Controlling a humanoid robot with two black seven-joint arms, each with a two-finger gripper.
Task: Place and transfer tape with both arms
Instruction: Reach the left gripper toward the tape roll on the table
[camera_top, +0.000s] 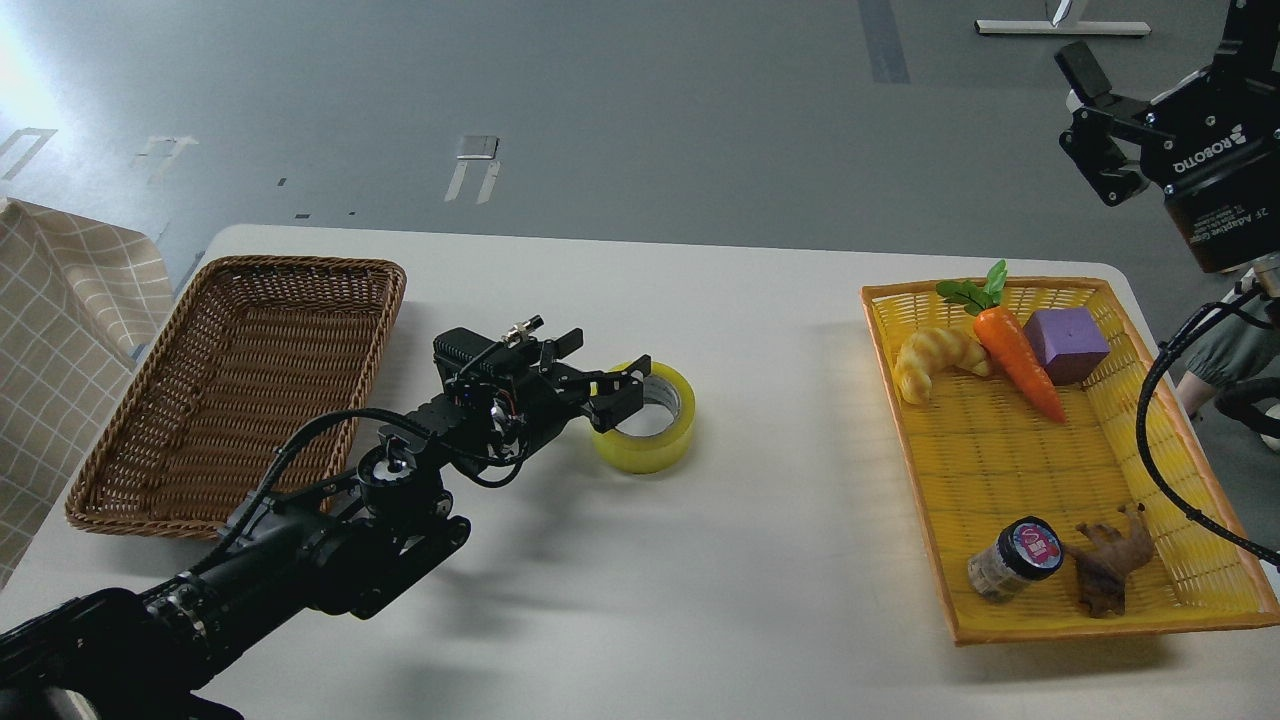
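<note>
Our left hand is at the wide roll of translucent yellow packing tape, its fingers open at the roll's near wall. The roll stands mid-bench, between both baskets. Our right hand hangs above the yellow basket, spread apart and empty.

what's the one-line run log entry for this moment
left gripper: at tape rim, open | tape: on table | right gripper: open, raised
</note>
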